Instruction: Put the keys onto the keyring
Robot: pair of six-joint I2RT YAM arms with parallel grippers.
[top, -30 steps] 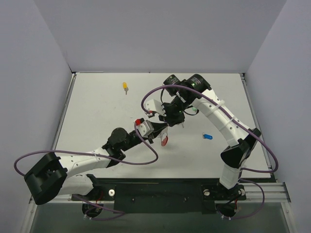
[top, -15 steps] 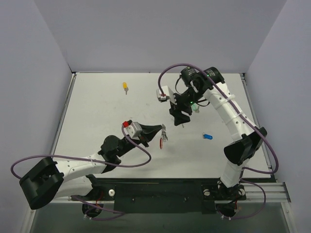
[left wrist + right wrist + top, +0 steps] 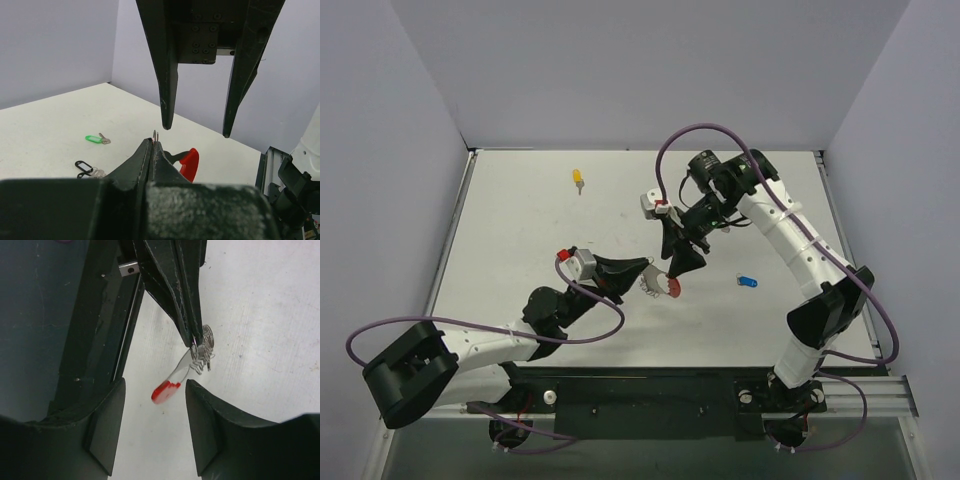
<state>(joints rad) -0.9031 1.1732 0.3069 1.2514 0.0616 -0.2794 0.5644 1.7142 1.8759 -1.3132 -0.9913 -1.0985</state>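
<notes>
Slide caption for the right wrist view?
Left gripper shut on the keyring, red tab dangling, framed by the open right gripper.

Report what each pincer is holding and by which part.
The left pincer is shut on the keyring, pinching its silver ring end; the red tab hangs free. The right pincer is open and holds nothing.

keyring: silver loop, red arc. blue key, yellow key, green key, black key: coloured heads, silver blades. Left end effector and right end effector black. Purple cables. Desk off-white.
</notes>
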